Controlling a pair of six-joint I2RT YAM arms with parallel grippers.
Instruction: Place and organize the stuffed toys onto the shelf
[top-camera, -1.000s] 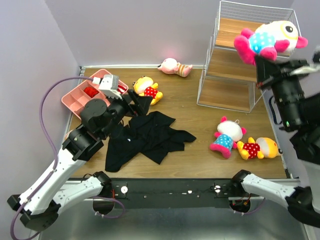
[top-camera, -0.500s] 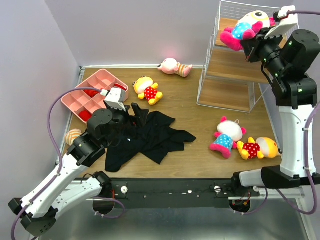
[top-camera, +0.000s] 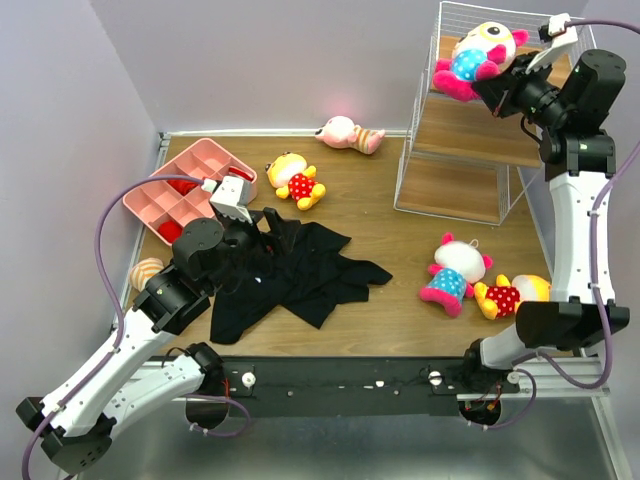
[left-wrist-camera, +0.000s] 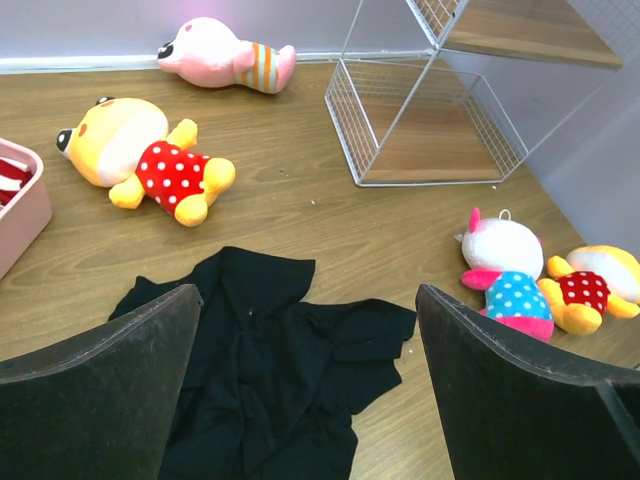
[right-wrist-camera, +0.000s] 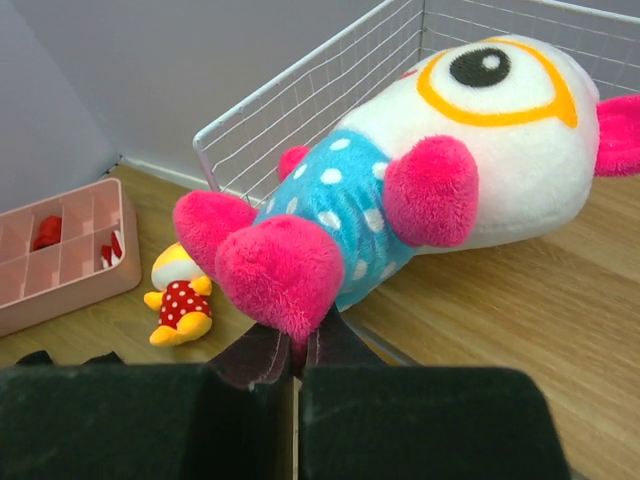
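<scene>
The blue-dotted doll (top-camera: 475, 58) is hanging over the top tier of the shelf (top-camera: 452, 187), in the upper right of the overhead view, with its head toward the back wire. From the right wrist view it is lying low over the top board, but I cannot tell whether it is touching the wood. The right gripper (top-camera: 492, 90) is pinching it by its lower end, jaws pressed together under a pink foot, so the doll is not yet released.

No doll is sitting free on any tier, and the middle and lower boards are showing only bare wood. Four more are lying on the table:
- The pink striped doll (top-camera: 350, 133) is lying at upper centre against the back wall.
- A yellow-orange doll (top-camera: 295, 180) is lying left of centre, near the pink tray (top-camera: 150, 205).
- A second blue-dotted doll (top-camera: 452, 275) and a second yellow-orange doll (top-camera: 515, 295) are lying touching each other at lower right, below the shelf in the frame.

A rounded tan plush shape (top-camera: 147, 272) is peeking out at the left edge behind the left arm; it may be the sixth doll, but too little is showing to say.

The left gripper (top-camera: 275, 222) is hovering over the black garment (top-camera: 290, 275) with its jaws spread wide, holding nothing.

By my reckoning the task is only beginning. One placement is nearly made, at least four dolls are waiting to be fetched, and the arranging is all to come.
</scene>
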